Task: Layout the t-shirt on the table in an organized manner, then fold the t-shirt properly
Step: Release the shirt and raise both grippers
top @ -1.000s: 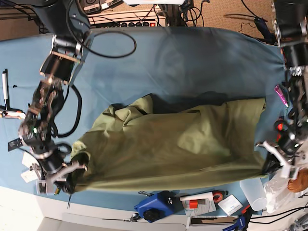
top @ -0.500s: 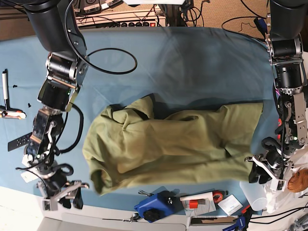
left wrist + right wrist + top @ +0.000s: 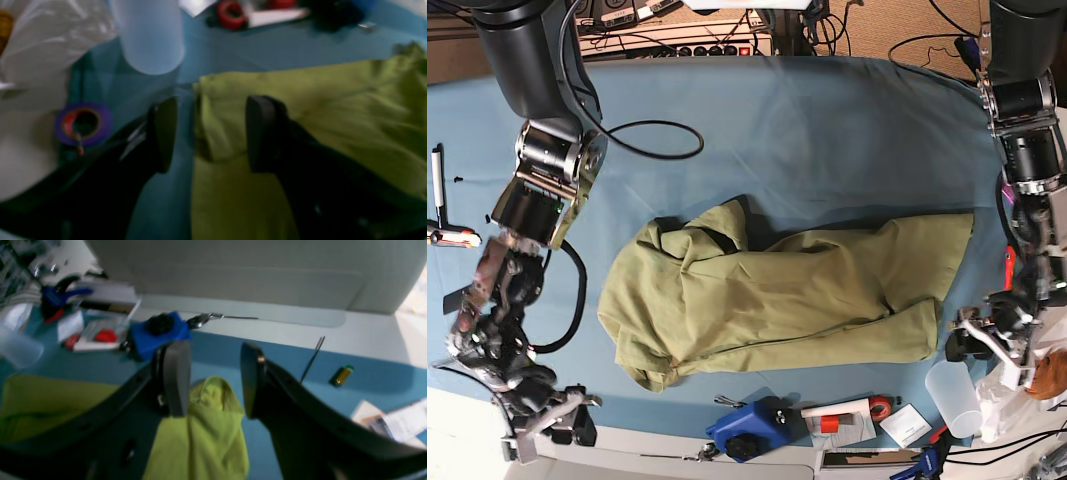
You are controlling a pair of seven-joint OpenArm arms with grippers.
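Observation:
The olive-green t-shirt (image 3: 777, 300) lies crumpled and partly spread across the middle of the blue table (image 3: 827, 130). My left gripper (image 3: 967, 342) is open beside the shirt's right edge. In the left wrist view the left gripper (image 3: 211, 133) is open above a shirt corner (image 3: 300, 100) without gripping it. My right gripper (image 3: 557, 420) is open near the front left table edge, apart from the shirt. In the right wrist view the right gripper (image 3: 213, 380) hangs open above a bunched shirt corner (image 3: 206, 426).
A translucent cup (image 3: 952, 397), a blue device (image 3: 752, 425), papers and red tape lie along the front edge. A purple tape roll (image 3: 83, 123) and a plastic bag (image 3: 50, 33) sit by the left gripper. A small battery (image 3: 340, 376) lies near the pale table edge.
Both grippers let go of the shirt's front corners and drew back outward. The shirt dropped and settled onto the table, pulling in from the front edge.

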